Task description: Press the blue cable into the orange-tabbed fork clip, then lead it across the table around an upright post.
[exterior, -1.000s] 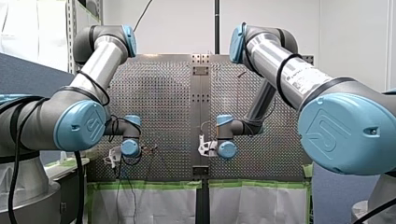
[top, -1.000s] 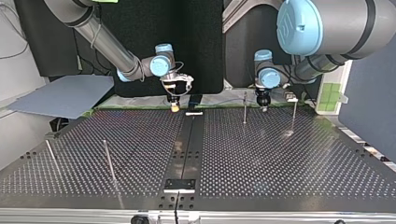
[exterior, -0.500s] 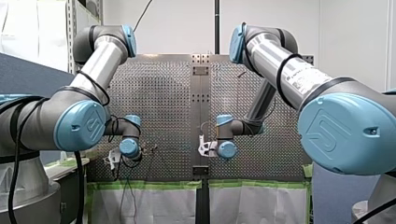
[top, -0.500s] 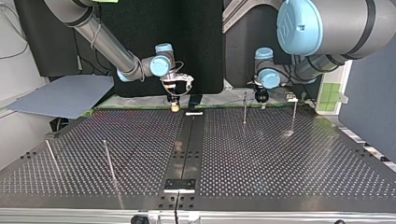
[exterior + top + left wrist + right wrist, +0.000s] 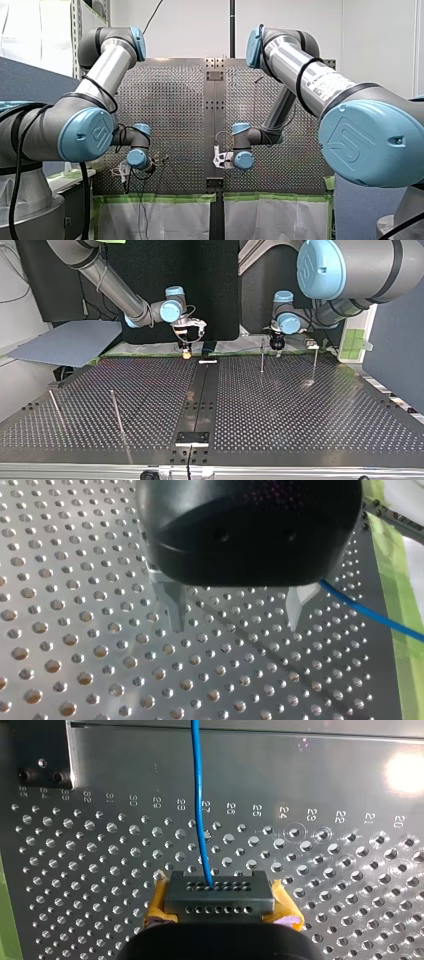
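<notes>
My right gripper (image 5: 186, 354) hangs low over the far end of the table (image 5: 300, 410), just beside the centre rail (image 5: 200, 395) on the side where my right arm comes in. In the right wrist view its yellow pads (image 5: 159, 902) stand close on either side of a dark, hole-studded block. The blue cable (image 5: 200, 810) rises out of the top of that block, and the gripper is closed on the block. From there the cable runs straight ahead over the perforations and onto a smooth band of plate, then is cut off at the edge of the view. My left gripper (image 5: 276, 345) hangs on the other side of the centre rail, close by the nearest upright post (image 5: 262, 355). A second post (image 5: 315, 362) stands further from the rail. In the left wrist view its metal fingers (image 5: 175, 610) are spread wide with nothing between them. A stretch of the cable passes just outside one finger toward the green tape (image 5: 395, 590). The black gripper body hides where that stretch comes from. A small pale bar (image 5: 207, 361) lies across the far end of the centre rail, too small to make out as a clip, and no orange tab can be told. In the front view both grippers are visible beside the blue wrist joints.
</notes>
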`<state>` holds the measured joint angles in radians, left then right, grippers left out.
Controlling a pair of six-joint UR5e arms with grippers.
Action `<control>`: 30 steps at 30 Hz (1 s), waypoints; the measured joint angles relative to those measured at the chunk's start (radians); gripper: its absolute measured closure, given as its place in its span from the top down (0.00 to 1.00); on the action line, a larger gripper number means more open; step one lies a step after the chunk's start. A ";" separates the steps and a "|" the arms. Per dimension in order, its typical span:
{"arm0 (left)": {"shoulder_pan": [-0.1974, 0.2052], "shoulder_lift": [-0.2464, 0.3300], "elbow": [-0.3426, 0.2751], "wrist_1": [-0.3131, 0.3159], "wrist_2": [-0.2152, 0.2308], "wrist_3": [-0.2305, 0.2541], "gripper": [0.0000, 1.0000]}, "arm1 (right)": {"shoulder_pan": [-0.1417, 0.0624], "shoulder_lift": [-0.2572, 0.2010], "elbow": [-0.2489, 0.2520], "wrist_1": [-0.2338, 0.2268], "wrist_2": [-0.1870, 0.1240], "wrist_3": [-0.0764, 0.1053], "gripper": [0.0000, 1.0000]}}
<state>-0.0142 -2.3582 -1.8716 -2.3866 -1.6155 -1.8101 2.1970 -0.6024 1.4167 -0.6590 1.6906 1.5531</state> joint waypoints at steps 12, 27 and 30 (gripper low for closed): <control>0.006 0.000 -0.021 0.041 0.002 -0.033 1.00 | -0.005 0.000 0.000 0.027 -0.001 0.000 0.00; 0.007 0.000 -0.023 0.040 0.004 -0.035 1.00 | -0.016 0.000 -0.001 0.067 0.000 -0.003 0.00; 0.008 0.000 -0.025 0.042 0.003 -0.035 1.00 | -0.018 -0.001 -0.001 0.069 0.000 -0.003 0.00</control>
<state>-0.0067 -2.3582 -1.8961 -2.3450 -1.6123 -1.8453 2.1791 -0.6034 1.4156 -0.5902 1.6906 1.5496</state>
